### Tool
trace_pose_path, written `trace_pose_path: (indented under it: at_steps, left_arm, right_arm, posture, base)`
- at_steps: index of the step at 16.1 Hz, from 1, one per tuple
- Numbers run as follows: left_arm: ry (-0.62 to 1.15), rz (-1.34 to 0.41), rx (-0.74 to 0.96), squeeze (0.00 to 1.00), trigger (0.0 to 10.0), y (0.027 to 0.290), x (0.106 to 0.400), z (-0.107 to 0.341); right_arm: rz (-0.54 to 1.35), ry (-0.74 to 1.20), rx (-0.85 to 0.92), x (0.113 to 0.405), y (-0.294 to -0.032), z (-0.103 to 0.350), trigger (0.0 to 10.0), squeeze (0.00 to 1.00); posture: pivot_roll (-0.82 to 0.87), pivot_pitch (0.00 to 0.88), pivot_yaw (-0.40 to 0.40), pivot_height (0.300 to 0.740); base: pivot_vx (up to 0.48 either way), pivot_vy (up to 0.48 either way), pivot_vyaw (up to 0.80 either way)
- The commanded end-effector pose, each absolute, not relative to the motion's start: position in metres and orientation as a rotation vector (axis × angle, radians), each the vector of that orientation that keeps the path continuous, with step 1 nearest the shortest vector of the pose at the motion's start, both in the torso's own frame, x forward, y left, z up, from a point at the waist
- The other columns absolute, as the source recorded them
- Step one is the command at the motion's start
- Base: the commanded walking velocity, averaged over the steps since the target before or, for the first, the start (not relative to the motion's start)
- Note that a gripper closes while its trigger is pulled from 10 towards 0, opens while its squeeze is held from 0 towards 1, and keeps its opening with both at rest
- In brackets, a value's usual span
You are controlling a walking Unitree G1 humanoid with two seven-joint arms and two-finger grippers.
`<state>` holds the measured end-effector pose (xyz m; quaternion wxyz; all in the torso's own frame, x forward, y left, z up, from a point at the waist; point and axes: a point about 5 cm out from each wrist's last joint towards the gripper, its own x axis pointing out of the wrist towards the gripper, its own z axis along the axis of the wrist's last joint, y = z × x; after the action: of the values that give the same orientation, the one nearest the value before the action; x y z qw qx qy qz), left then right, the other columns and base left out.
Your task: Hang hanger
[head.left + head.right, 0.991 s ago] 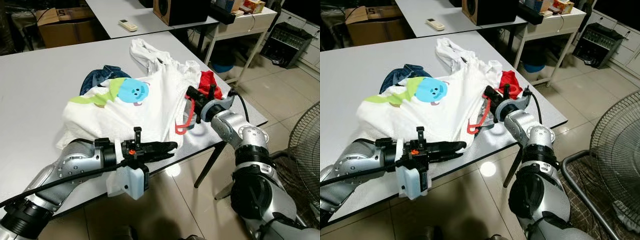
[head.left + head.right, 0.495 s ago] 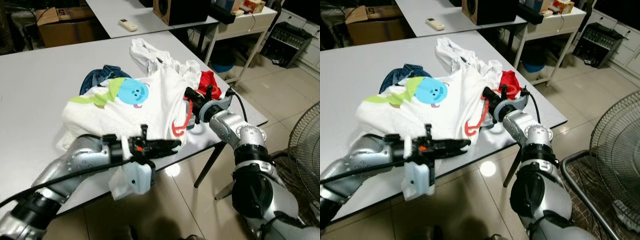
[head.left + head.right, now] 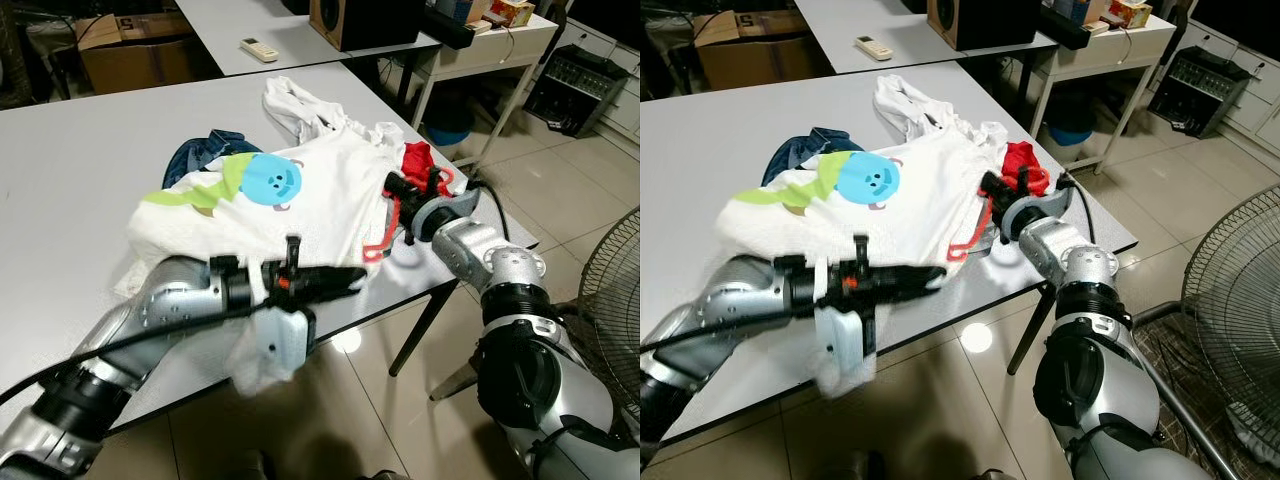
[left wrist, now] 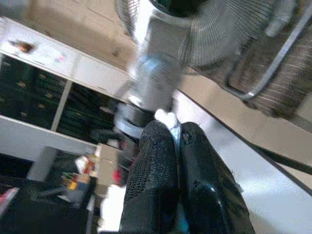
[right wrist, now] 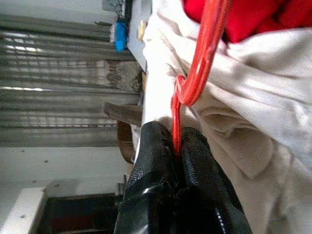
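The table (image 3: pixel 60 180) and both arms were seen from the head, looking forward and down; the same scene was shared by both eye views. Each wrist view was taken close along its own black fingers (image 5: pixel 161 195).

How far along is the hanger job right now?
Early stage. Done: the right gripper has its fingers shut on the red hanger, which lies partly inside the white T-shirt on the table. In hand: the left gripper pinches the shirt's hem at the table edge. Left: lift the garment and hang the hanger; I see no rail or hook in these views.
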<state>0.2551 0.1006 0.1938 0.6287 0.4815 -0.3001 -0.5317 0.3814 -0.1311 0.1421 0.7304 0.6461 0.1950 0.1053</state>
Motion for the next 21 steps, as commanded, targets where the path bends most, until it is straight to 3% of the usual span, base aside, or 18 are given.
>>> trace_pose_path:
  at_steps: [1,6,10,11,12,13,16,17,21]
  left_arm:
    - [-0.758,-1.214,1.095,0.00,0.0,0.093,0.252,0.205]
    - [-0.793,-1.263,1.048,0.00,0.0,0.076,0.247,0.205]
    - [-0.669,-1.210,1.128,0.00,0.0,0.076,0.264,0.192]
    - [-0.649,-1.121,1.137,0.00,3.7,0.078,0.275,0.199]
    - [-0.650,-1.064,1.140,0.00,5.2,0.082,0.281,0.206]
    - [-0.639,-1.015,1.151,0.00,10.0,0.087,0.286,0.211]
    - [-0.504,-1.009,1.143,0.00,10.0,0.110,0.288,0.209]
    - [-0.418,-1.080,1.035,1.00,10.0,0.112,0.281,0.207]
    - [-0.380,-1.215,0.914,1.00,10.0,0.094,0.258,0.199]
  right_arm:
    - [0.246,0.425,1.386,0.384,-0.124,0.147,10.0,0.00]
    - [0.271,0.420,1.433,0.389,-0.102,0.158,10.0,0.00]
    - [0.433,0.439,1.468,0.386,-0.079,0.187,10.0,0.00]
    - [0.471,0.459,1.434,0.379,-0.079,0.190,10.0,0.00]
    - [0.476,0.462,1.427,0.375,-0.082,0.190,10.0,0.00]
    - [0.467,0.459,1.395,0.371,-0.087,0.189,10.0,0.00]
    - [0.404,0.395,1.285,0.362,-0.108,0.188,10.0,0.00]
    - [0.407,0.379,1.277,0.356,-0.114,0.188,10.0,0.00]
    - [0.383,0.364,1.306,0.349,-0.116,0.183,10.0,0.00]
  posture:
    - [0.16,0.062,-0.065,0.740]
    - [0.16,0.064,-0.059,0.740]
    - [0.16,0.065,-0.059,0.740]
    - [0.15,0.066,-0.069,0.740]
    - [0.15,0.066,-0.068,0.740]
    - [0.14,0.064,-0.063,0.740]
    - [0.13,0.062,-0.056,0.740]
    - [0.14,0.062,-0.058,0.740]
    - [0.14,0.062,-0.060,0.740]
  base:
    - [0.000,0.000,0.00]
    - [0.000,0.000,0.00]
    - [0.000,0.000,0.00]
    - [0.000,0.000,0.00]
    - [0.000,0.000,0.00]
    - [0.000,0.000,0.00]
    - [0.000,0.000,0.00]
    - [0.000,0.000,0.00]
    - [0.000,0.000,0.00]
